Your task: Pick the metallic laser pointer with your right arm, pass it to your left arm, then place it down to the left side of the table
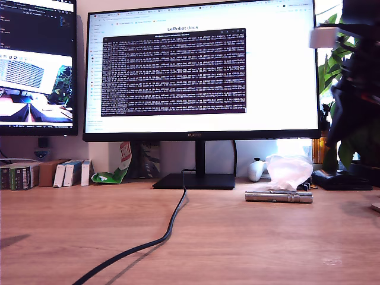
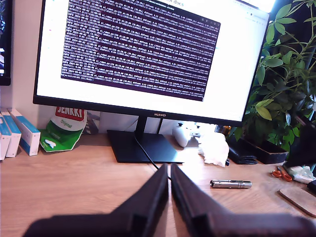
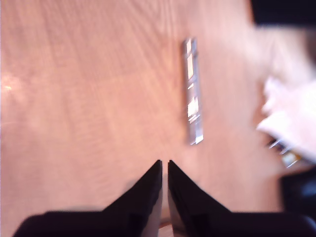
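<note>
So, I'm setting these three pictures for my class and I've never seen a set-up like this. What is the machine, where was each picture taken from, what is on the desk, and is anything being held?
It is a robot with two arms, each ending in a two-fingered hand that carries a small camera. The exterior view looks across the wooden table from desk height. The other two look along each hand: my first hand and my second hand, both closed and holding nothing. On the table lies a silver laser pointer, with a crumpled white tissue just behind it, plus a monitor and a black cable. My second hand is close to the pointer.
</note>
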